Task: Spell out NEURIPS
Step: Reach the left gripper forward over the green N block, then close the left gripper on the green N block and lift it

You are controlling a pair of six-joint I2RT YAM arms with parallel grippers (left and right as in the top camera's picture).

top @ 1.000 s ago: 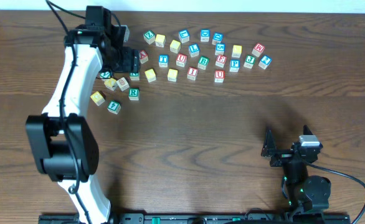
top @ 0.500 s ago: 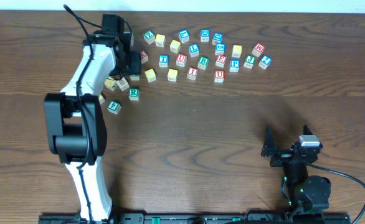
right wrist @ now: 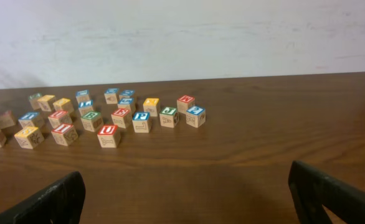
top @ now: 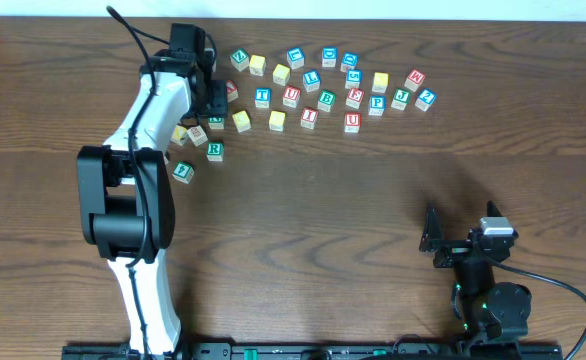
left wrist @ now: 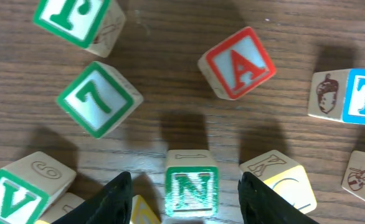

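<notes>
My left gripper hangs over the left end of the cube scatter, its jaws open either side of the green N cube, with a gap showing on both sides. From overhead the left gripper covers part of that cube. The green R lies just below it. To the right are a red U, red I, red E, blue P and a plain yellow cube. My right gripper rests wide open and empty near the front right.
Close around the N sit a red A, a green 7, a green V, a yellow-faced cube and a blue T. More lettered cubes spread along the back of the table.
The left arm has swung right and settled lower over the cubes at the left end. Its jaws have narrowed around the N. The right arm has not moved.
</notes>
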